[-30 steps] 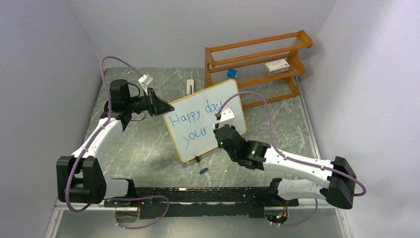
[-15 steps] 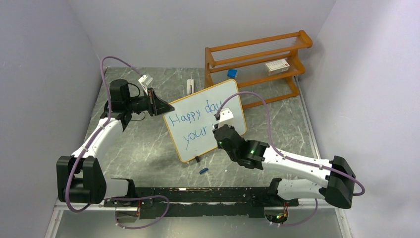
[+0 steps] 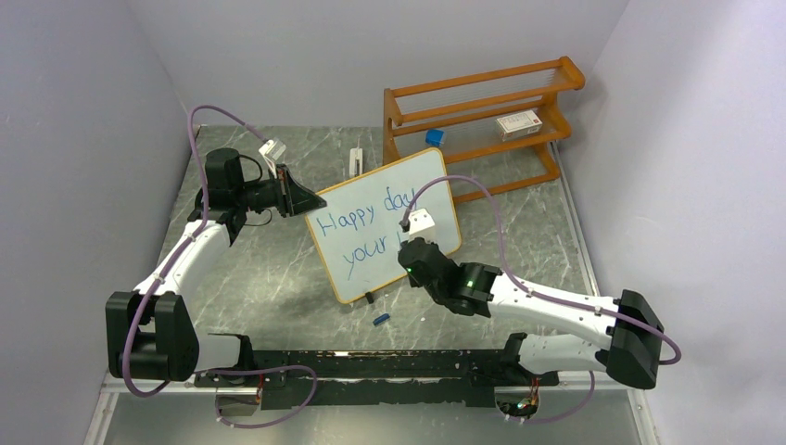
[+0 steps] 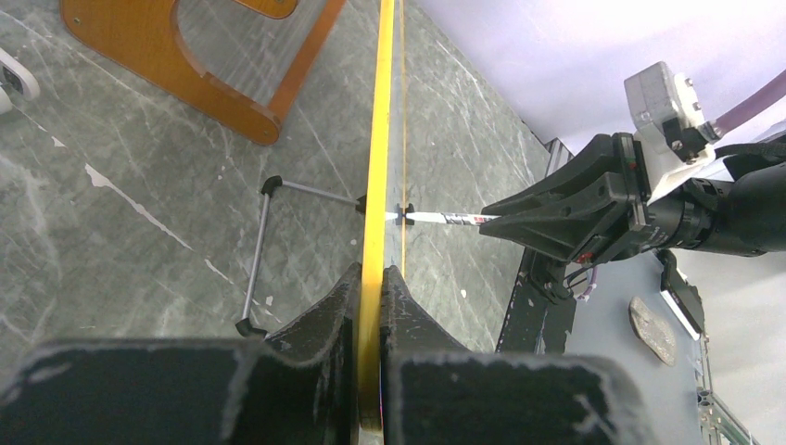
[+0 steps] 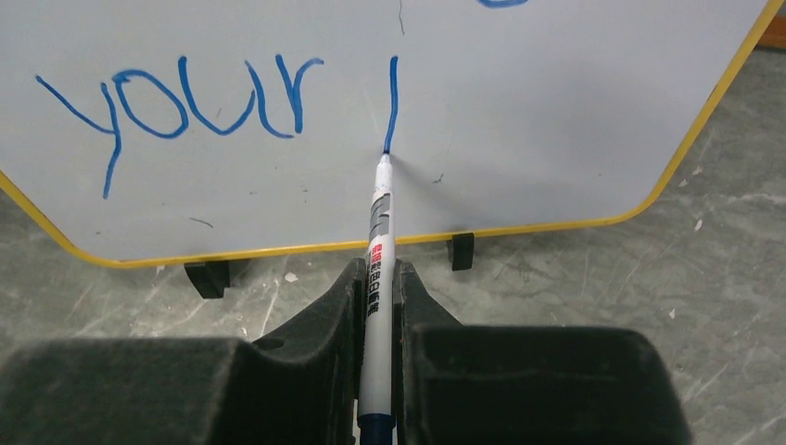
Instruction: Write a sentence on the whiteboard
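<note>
The whiteboard (image 3: 389,199) stands tilted at the table's middle, with blue words "Happy day" over "your" (image 3: 363,253). My left gripper (image 3: 301,199) is shut on the board's left edge; the left wrist view shows the frame (image 4: 375,185) edge-on between the jaws. My right gripper (image 3: 408,250) is shut on a white marker (image 5: 377,241). The marker's tip touches the board at the bottom of a fresh vertical blue stroke (image 5: 392,102), right of "your" (image 5: 176,97). The whiteboard (image 5: 556,102) fills the top of the right wrist view.
An orange wooden shelf rack (image 3: 482,116) stands behind the board with a small box (image 3: 517,123) on it. A blue object (image 3: 434,136) lies by the rack and a blue cap (image 3: 380,319) on the table near the board's foot. A white object (image 3: 356,160) lies further back.
My right gripper has moved down and slightly left along the board with the marker, drawing a vertical stroke after "your". The left arm and the board have not moved.
</note>
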`<state>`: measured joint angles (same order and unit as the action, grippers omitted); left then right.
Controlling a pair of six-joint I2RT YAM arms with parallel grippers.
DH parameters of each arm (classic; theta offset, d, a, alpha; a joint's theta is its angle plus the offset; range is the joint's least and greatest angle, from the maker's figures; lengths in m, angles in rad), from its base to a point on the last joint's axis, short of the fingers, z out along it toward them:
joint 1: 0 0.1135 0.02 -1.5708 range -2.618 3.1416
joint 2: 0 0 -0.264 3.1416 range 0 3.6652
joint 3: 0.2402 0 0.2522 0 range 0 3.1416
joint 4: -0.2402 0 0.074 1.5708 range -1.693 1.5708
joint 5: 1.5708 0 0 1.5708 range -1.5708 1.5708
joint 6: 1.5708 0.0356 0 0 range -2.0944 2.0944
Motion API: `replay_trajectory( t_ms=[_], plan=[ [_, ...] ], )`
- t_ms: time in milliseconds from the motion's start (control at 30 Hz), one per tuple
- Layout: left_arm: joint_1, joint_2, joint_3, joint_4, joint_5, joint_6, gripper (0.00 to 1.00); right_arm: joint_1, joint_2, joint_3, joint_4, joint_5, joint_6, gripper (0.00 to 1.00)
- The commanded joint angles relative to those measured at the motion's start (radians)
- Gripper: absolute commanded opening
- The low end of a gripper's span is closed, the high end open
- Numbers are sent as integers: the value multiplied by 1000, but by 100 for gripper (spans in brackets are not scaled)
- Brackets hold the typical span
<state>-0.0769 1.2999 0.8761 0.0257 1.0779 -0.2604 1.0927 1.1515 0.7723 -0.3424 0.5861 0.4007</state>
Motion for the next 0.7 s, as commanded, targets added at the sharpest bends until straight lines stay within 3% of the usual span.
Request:
replay_trajectory(
  t_ms=[0,267,667],
  plan=[
    [-21,21,-11,-42,-35,41,5,-5,28,-1,-37,-42,24,0],
    [-21,21,-11,-43,-36,43,5,-5,-14,12,-28,4,12,0],
    [-21,22,-9,-50,-39,46,5,-11,-68,2,125,71,-58,0]
  ],
)
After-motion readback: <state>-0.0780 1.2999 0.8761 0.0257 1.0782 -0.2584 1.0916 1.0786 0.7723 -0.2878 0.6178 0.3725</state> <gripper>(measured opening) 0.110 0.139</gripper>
